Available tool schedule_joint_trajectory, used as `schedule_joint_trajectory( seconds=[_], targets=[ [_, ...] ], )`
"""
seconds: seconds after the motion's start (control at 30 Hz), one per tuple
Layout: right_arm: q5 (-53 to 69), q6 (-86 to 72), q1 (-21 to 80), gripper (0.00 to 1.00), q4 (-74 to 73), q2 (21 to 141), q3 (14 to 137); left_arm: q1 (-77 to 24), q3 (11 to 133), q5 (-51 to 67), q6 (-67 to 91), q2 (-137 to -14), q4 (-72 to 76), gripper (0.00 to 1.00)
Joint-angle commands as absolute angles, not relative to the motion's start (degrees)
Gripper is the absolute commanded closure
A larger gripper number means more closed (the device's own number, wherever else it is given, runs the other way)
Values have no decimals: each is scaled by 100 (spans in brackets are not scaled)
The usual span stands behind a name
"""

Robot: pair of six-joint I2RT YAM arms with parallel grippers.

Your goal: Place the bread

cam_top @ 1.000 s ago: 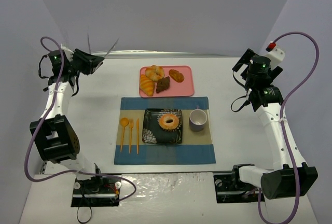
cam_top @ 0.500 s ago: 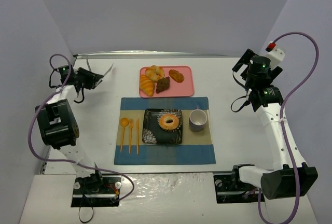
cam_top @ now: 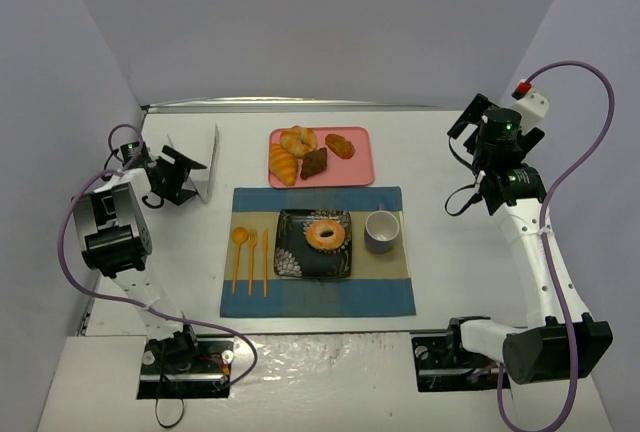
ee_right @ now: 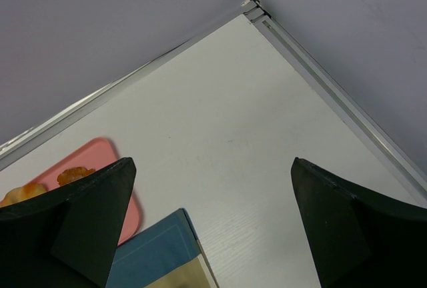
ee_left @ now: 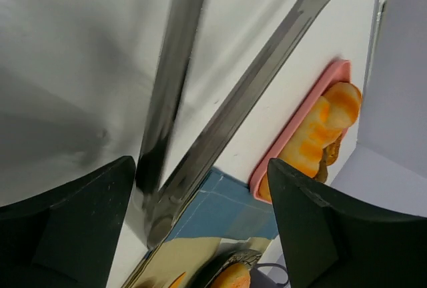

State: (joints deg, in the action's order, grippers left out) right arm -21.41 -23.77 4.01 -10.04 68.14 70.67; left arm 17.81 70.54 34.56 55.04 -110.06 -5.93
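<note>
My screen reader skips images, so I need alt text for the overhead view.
A ring-shaped bread sits on a dark plate on a blue placemat, cup to its right, orange cutlery to its left. A pink tray of pastries lies beyond; the left end effector is open beside metal tongs.

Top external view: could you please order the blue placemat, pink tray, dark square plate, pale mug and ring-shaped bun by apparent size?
1. blue placemat
2. pink tray
3. dark square plate, a little smaller
4. pale mug and ring-shaped bun: these look about alike, so I leave them unranked.
</note>
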Motion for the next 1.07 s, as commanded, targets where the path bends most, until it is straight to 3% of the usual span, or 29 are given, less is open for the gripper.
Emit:
schedule_joint_trajectory(
  seconds=[0.0,0.2,0.27,0.43,0.53,0.73,1.03],
  targets=[
    [-2168,-2347,428,0,-580,6799,7086,1882,7270,3140,5073,-10681,-1444,22],
    [-2197,-2366,431,0,-580,6741,7075,1925,7532,2813,4642,-10445,-2693,19],
    [-2200,-2375,431,0,-580,6741,7066,1936,7591,2626,4576,-10323,-3034,9],
    [-2313,-2435,431,0,-589,6750,7058,1941,8156,1957,4104,-9681,-4116,3],
    [-2396,-2457,430,0,-639,6741,7055,1837,8382,1497,3955,-9160,-4451,3],
    [-2414,-2760,413,0,-1263,6859,7215,694,8966,-1005,3475,-7785,-4966,3],
    [-2600,-2834,413,0,-1701,6657,7042,527,8183,-1227,3317,-6392,-4682,3]
  ],
)
